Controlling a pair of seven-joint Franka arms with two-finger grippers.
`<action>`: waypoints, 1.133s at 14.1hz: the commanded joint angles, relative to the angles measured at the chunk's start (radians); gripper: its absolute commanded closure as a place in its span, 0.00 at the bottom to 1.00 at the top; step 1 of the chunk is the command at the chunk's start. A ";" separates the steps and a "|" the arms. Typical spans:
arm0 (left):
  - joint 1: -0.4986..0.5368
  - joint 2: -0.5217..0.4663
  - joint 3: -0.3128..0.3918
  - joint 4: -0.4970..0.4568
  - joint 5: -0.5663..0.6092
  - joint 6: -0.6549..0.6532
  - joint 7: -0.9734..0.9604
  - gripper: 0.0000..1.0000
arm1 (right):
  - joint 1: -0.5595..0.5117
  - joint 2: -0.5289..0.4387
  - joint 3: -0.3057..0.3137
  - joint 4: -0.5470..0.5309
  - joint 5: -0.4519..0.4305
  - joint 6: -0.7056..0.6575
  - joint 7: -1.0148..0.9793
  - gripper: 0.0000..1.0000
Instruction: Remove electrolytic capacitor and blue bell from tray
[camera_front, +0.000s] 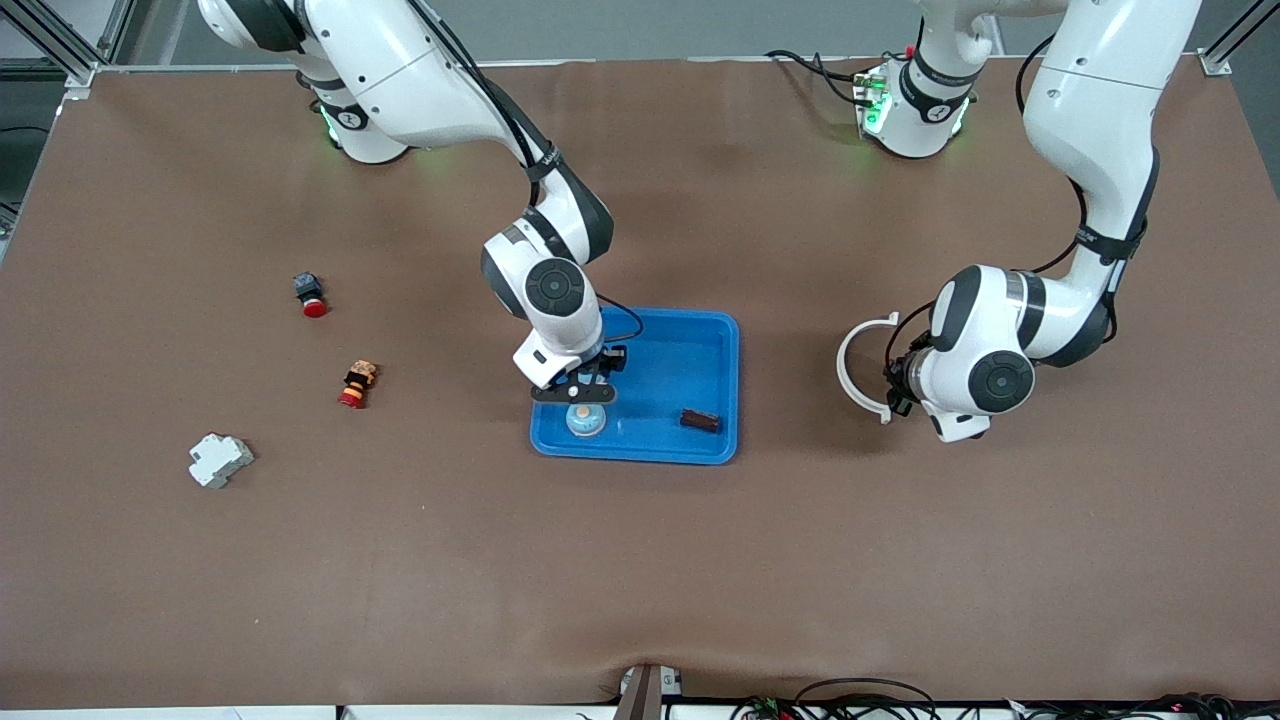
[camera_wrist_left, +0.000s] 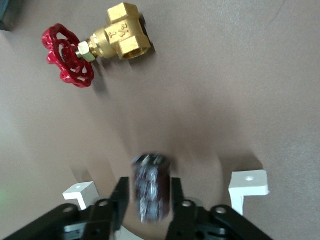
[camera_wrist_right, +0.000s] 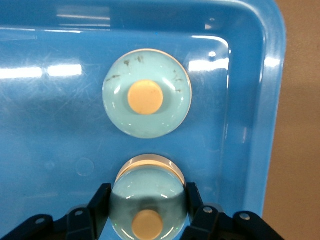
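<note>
Bell (camera_wrist_right: 147, 187) sits clamped in right pincer (camera_wrist_right: 148, 206) over tray (camera_front: 733, 385), plain only from its wrist; left pincer (camera_front: 893, 386) beside tray, grip unclear.

Bright, even overhead light; glare streaks the blue tray (camera_wrist_right: 250, 100); left wrist view is motion-blurred.

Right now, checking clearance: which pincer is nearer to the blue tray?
Right. The right pincer is over the blue tray, gripping a bell; the left pincer is over the table, toward the left arm's end.

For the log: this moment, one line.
right gripper shut on bell over tray | left gripper over table | second bell in tray
</note>
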 joint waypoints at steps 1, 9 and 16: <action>0.009 -0.009 -0.009 0.009 0.014 -0.002 0.008 0.00 | -0.010 -0.072 -0.005 0.016 0.012 -0.103 -0.017 0.81; -0.053 0.011 -0.014 0.211 -0.010 -0.013 -0.008 0.00 | -0.287 -0.316 -0.012 0.054 0.011 -0.499 -0.518 0.81; -0.215 0.113 -0.011 0.366 -0.090 0.012 -0.205 0.06 | -0.600 -0.381 -0.018 0.059 -0.021 -0.556 -1.111 0.81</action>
